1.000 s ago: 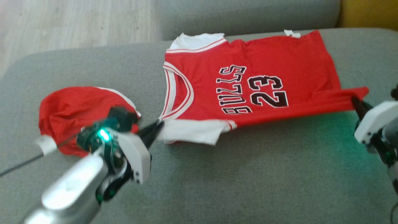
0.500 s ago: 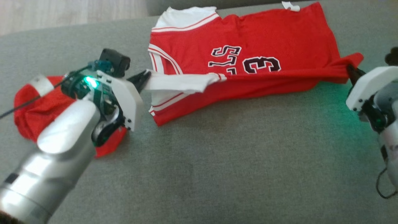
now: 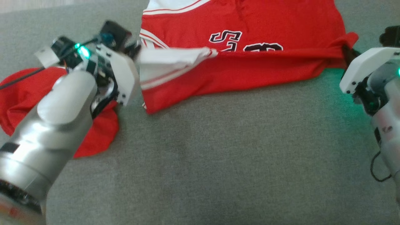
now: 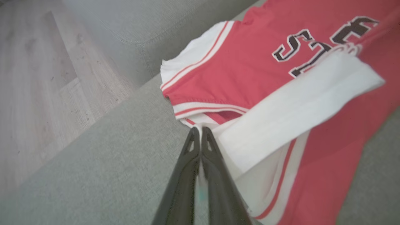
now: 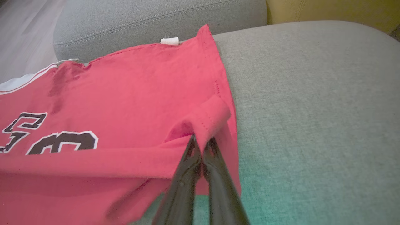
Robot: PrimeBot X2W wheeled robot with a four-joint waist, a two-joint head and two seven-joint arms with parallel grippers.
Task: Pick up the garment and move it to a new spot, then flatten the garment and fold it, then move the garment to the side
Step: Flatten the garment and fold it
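Observation:
The garment (image 3: pixel 250 65) is a red jersey with white sleeves and black lettering, lying on a grey cushion. Its near edge is lifted and stretched between my two grippers, covering the lower part of the lettering. My left gripper (image 3: pixel 137 51) is shut on the white sleeve (image 4: pixel 293 106); the left wrist view has the fingers (image 4: pixel 197 131) pressed together on white cloth. At the right, my right gripper (image 3: pixel 345 51) is shut on the red hem corner (image 5: pixel 212 117), which curls over the tips (image 5: pixel 202 140).
A second red cloth (image 3: pixel 18 90) lies bunched under my left forearm. The grey cushion (image 3: pixel 218 156) stretches bare toward me. Wooden floor (image 4: pixel 37 78) lies beyond the cushion's left edge; a yellow cushion (image 5: pixel 328 9) sits at the far right.
The head camera has tilted, shifting the scene. Both grippers have lifted the jersey's near edge and carried it away from me over the front, hiding most of the number.

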